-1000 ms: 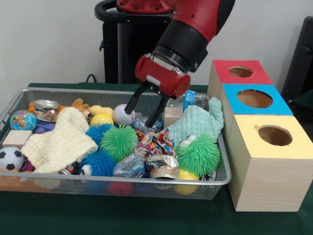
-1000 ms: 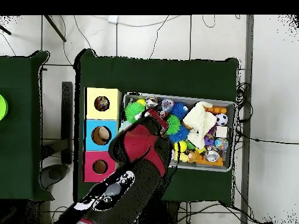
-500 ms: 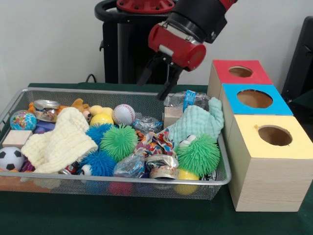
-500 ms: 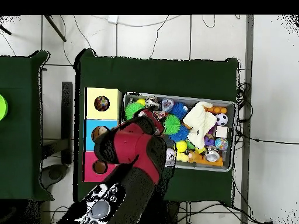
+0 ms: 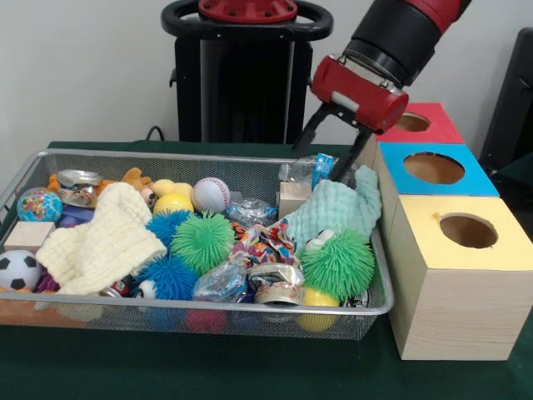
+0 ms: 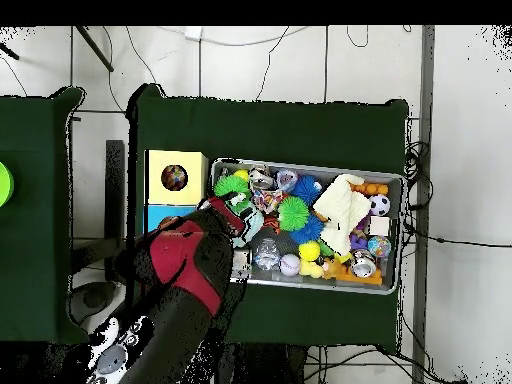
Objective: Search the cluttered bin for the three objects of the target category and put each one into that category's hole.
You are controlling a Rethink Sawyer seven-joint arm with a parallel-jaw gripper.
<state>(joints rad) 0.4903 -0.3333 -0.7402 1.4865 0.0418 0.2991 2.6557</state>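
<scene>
My gripper (image 5: 326, 160) hangs open and empty over the bin's far right corner, beside the red box (image 5: 435, 125). Its fingers (image 5: 306, 147) are spread above a clear plastic bottle with a blue label (image 5: 321, 169). The wire bin (image 5: 166, 309) holds a baseball (image 5: 210, 194), a yellow ball (image 5: 172, 203), a soccer ball (image 5: 17, 269), a globe ball (image 5: 38, 204), green spiky balls (image 5: 202, 242) and blue spiky balls (image 5: 169, 277). In the overhead view the arm covers the red box and my gripper (image 6: 229, 212) is at the bin's left end. A small ball (image 6: 174, 178) lies in the yellow box's hole.
The blue box (image 5: 466, 177) and yellow box (image 5: 433, 250) stand in a row right of the bin. A cream knit cloth (image 5: 104, 237) and a mint cloth (image 5: 337, 208) cover parts of the clutter. Wooden blocks (image 5: 293, 198), tape rolls and tins lie among the toys.
My gripper has risen from beside the baseball and swung right across the bin toward the boxes, staying open with nothing in it. The baseball has stayed in place.
</scene>
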